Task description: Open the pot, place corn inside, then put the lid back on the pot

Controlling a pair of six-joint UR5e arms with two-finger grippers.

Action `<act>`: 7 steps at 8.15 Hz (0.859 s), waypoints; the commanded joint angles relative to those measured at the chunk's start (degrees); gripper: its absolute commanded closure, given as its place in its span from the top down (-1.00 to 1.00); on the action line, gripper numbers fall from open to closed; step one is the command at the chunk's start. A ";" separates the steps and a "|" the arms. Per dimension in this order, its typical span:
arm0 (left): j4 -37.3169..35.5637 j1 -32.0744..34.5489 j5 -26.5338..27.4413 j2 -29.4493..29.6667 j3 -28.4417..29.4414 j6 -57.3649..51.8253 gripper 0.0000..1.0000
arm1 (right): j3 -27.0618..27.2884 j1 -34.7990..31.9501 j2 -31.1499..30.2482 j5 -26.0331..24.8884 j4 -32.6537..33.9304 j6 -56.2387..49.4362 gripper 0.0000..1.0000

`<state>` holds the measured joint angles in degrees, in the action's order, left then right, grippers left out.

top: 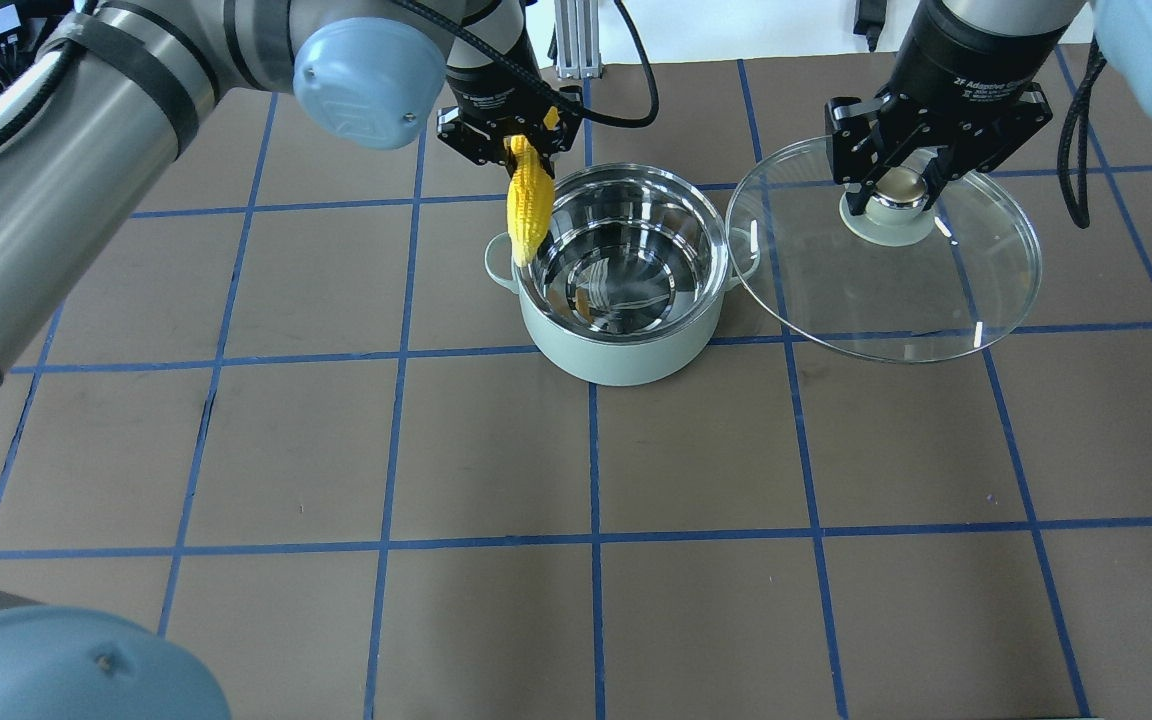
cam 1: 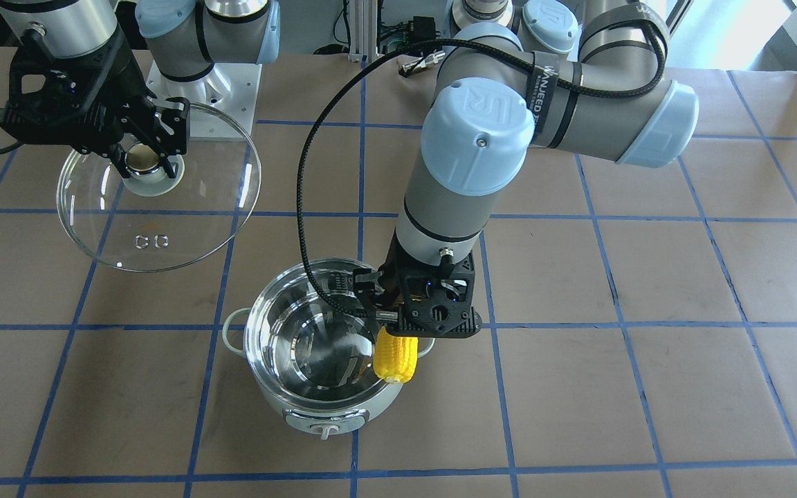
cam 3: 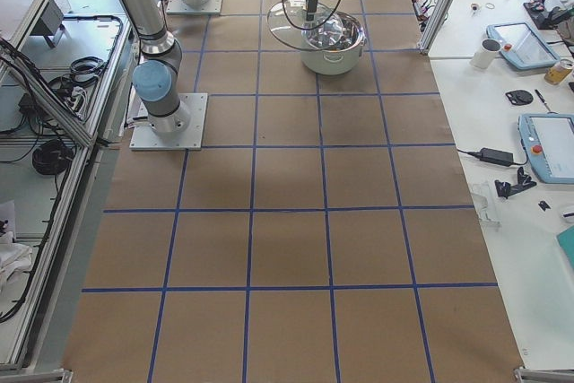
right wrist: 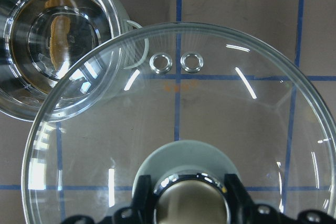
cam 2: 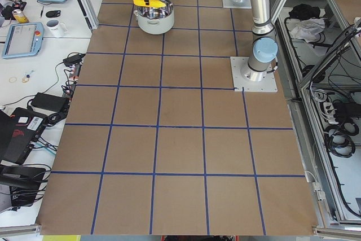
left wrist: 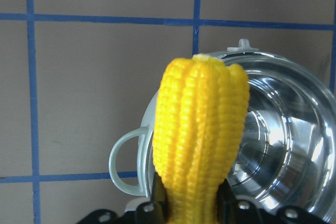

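Note:
The pale mint pot [top: 626,350] stands open on the table, its steel inside empty [cam 1: 322,346]. My left gripper [top: 513,140] is shut on the yellow corn [top: 527,210], which lies level above the pot's rim by one loop handle [left wrist: 125,161]; the corn also shows in the front view [cam 1: 394,356] and the left wrist view [left wrist: 199,129]. My right gripper [top: 898,185] is shut on the knob of the glass lid [top: 936,300] and holds it in the air beside the pot; the lid also shows in the front view [cam 1: 184,228] and the right wrist view [right wrist: 210,119].
The table is covered in brown paper with a blue tape grid. The left arm's black cable [cam 1: 305,228] loops over the pot. The right arm's base plate [cam 1: 229,90] sits at the table's robot side. Side benches hold tablets and cables.

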<state>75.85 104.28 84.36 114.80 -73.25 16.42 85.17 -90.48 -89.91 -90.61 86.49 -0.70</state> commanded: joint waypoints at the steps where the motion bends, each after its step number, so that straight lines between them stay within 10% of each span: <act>1: -0.97 3.91 0.02 3.40 2.06 6.86 -0.78 | 0.00 -0.13 0.00 0.17 0.26 0.00 -0.31; 7: -3.52 6.20 0.37 6.57 1.71 7.05 -0.72 | 0.00 0.05 0.00 -0.45 -0.09 0.00 -0.32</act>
<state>72.62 110.27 84.69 121.28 -71.51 23.52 85.14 -90.45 -89.91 -90.80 86.58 -0.70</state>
